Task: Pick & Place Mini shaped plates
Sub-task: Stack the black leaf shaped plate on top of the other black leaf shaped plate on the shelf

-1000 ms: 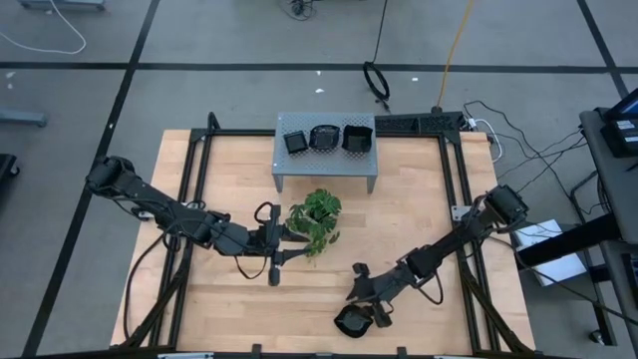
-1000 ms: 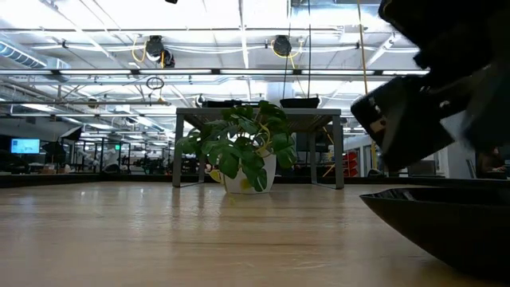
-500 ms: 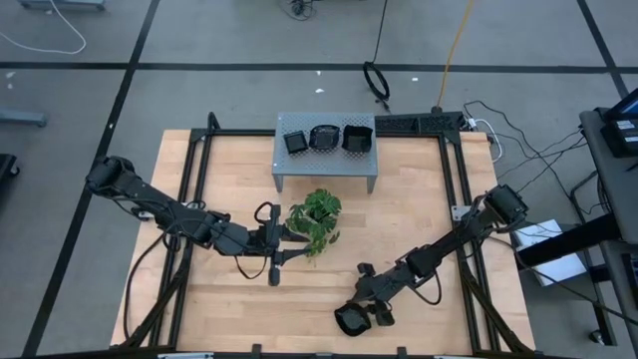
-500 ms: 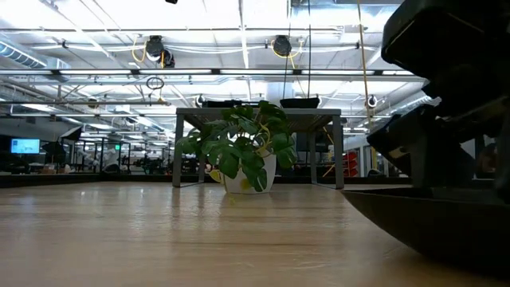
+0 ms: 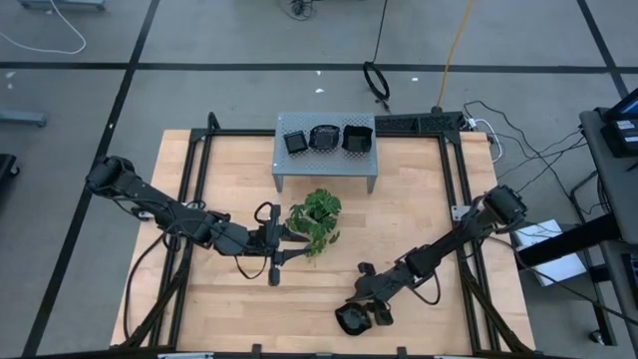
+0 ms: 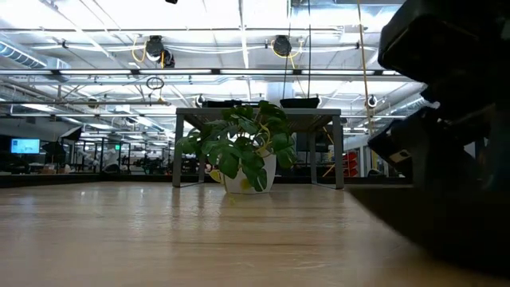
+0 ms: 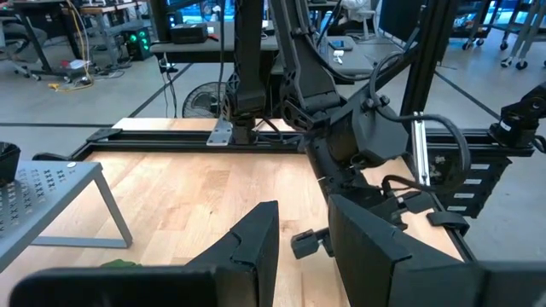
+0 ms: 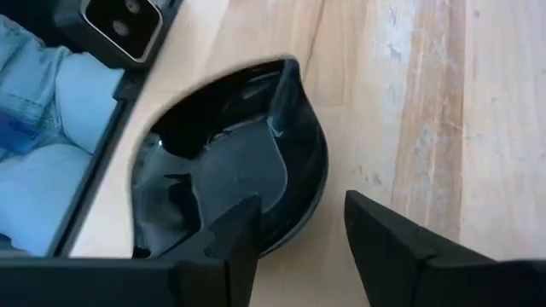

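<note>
A glossy black mini shaped plate [image 5: 347, 321] [image 8: 230, 162], round with one pointed corner, lies flat on the wood near the table's near edge. My right gripper [image 5: 361, 311] [image 8: 299, 205] is open and stands over its rim, slanting down. Three more black plates [image 5: 323, 138] rest on the grey perforated shelf [image 5: 284, 165] at the far side. My left gripper [image 5: 284, 239] [image 7: 303, 213] hangs open and holds nothing, level beside the green plant [image 5: 316, 217]. My right gripper straddles the plate's rim [image 8: 300, 183] on the side nearest the arm. One finger [image 8: 235, 243] is over the hollow and the other [image 8: 384, 247] is outside, over bare wood. It comes slanting down from the table's far right. Whether either finger touches the plate, I cannot tell.
The potted plant stands mid-table between the shelf and both grippers. A black frame [image 5: 454, 199] runs around the tabletop. Bare wood [image 5: 229, 299] lies left of the near plate. A camera block [image 8: 128, 26] sits at the table's near edge.
My right gripper has tipped and rolled further down and come closer over the near plate, its fingers now astride the rim. In the low view the plate's edge has crept a little toward the table's left. My left arm has kept still.
</note>
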You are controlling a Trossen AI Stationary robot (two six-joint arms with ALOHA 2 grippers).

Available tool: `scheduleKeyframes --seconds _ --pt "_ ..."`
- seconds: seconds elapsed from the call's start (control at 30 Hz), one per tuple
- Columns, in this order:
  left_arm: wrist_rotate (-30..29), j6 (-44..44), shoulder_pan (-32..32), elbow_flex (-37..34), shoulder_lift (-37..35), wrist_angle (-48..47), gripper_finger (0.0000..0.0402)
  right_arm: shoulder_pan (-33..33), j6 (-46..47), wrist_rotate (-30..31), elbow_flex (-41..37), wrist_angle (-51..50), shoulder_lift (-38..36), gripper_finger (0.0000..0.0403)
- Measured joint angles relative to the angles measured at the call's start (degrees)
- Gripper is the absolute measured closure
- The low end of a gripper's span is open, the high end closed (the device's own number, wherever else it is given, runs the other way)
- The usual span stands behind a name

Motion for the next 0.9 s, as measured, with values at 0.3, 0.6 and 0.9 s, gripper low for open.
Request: scheduleKeyframes --seconds 0.3,0.6,0.9 --pt "0.02 0.01 0.00 0.00 0.00 0.00 0.0293 -0.32 0.73 -0.10 0.07 0.36 1.48 0.0291" --pt "0.04 0.87 0.00 0.00 0.00 0.00 0.0293 -0.52 -3.87 -2.03 0.00 0.79 1.27 0.0335" --pt "0.04 0.91 -0.01 0.00 0.00 0.00 0.0293 -2.74 -3.67 -7.88 0.01 1.19 1.19 0.0387"
